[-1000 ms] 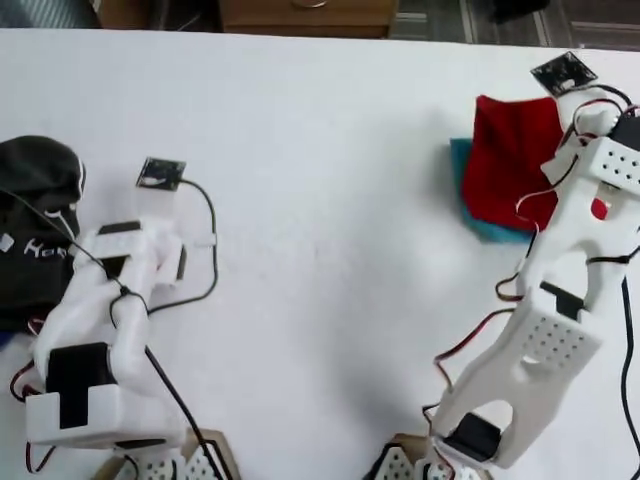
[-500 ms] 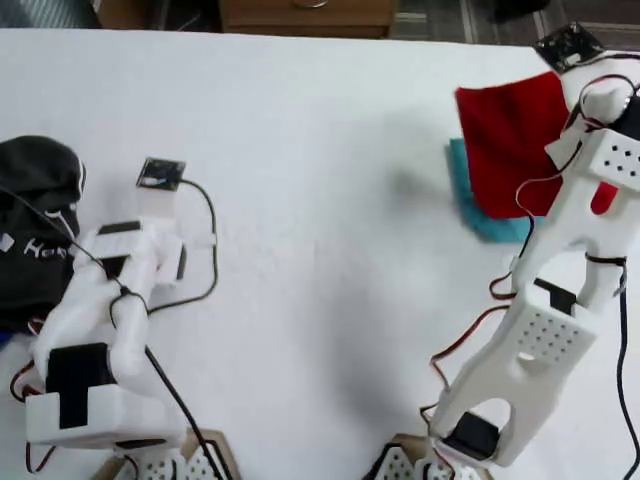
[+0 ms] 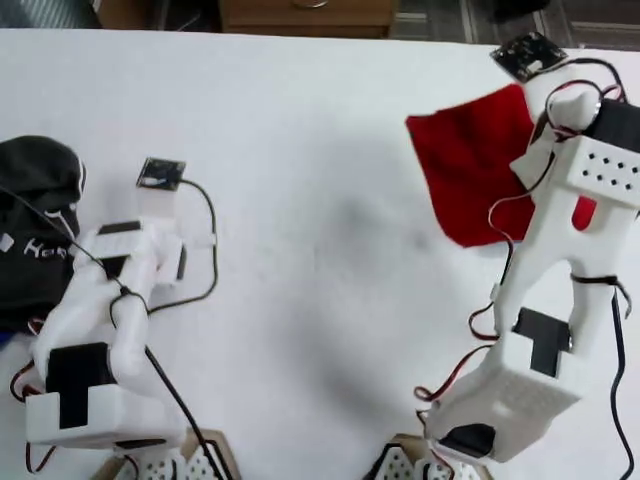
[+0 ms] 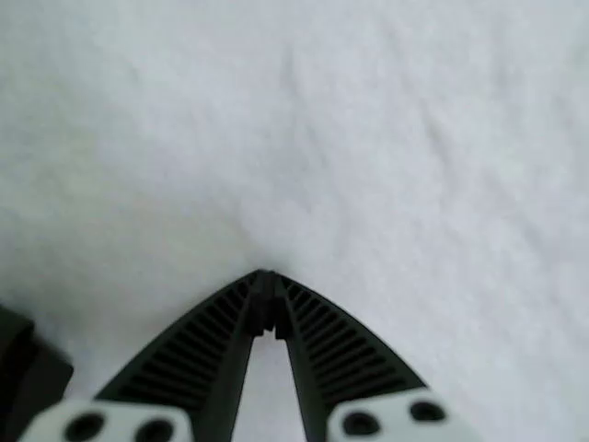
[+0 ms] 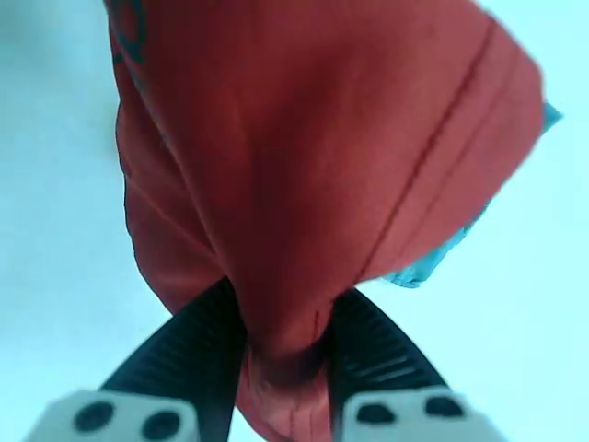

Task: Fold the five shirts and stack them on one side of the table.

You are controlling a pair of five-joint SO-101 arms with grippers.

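My right gripper [image 5: 283,295] is shut on a bunched fold of a red shirt [image 5: 304,157], which hangs from the fingers. In the high view the red shirt [image 3: 465,160] spreads out above the table's right side beside the right arm [image 3: 585,180]. Behind the red cloth, an edge of a teal shirt [image 5: 433,262] peeks out. A crumpled black shirt [image 3: 35,215] lies at the table's left edge, next to the left arm [image 3: 110,285]. My left gripper [image 4: 265,285] is shut with nothing in it, just over the white tabletop.
The white table [image 3: 300,130] has open room in the middle and along the back. A black cable [image 3: 205,250] loops beside the left arm. A bit of blue [image 3: 5,340] shows at the left edge. Both arm bases stand at the near edge.
The right arm has lifted the red shirt and carried it left, toward the table's middle; the teal shirt beneath is now covered in the high view. The left arm has not moved.
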